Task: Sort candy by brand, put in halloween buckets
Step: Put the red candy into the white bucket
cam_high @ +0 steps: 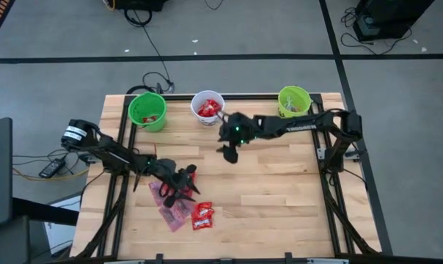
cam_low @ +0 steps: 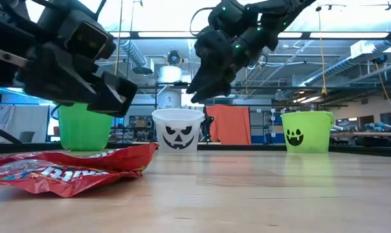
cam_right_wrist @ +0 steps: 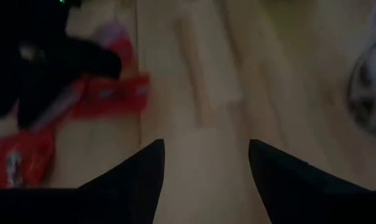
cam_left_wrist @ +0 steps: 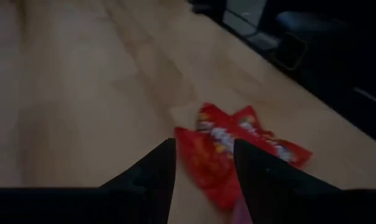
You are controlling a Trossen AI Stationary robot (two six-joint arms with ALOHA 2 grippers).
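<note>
Table [cam_high: 280, 191], one. Buckets, three, along its 12 o'clock edge: green [cam_high: 148, 111], white [cam_high: 207, 107], green [cam_high: 294, 101]. We count roughly four red candy packets [cam_high: 202, 215] at 7 o'clock. Left gripper [cam_high: 183, 183] hangs spread above them; we risk pinching two brands together. Right gripper [cam_high: 229, 150] spread, empty, mid-table.

Robotics lab or workshop, probably.
Exposed ceiling ducts [cam_low: 127, 52], strip lights [cam_low: 370, 46], cables [cam_high: 152, 44] across grey floor, wooden table [cam_high: 280, 183] on metal frame.
</note>
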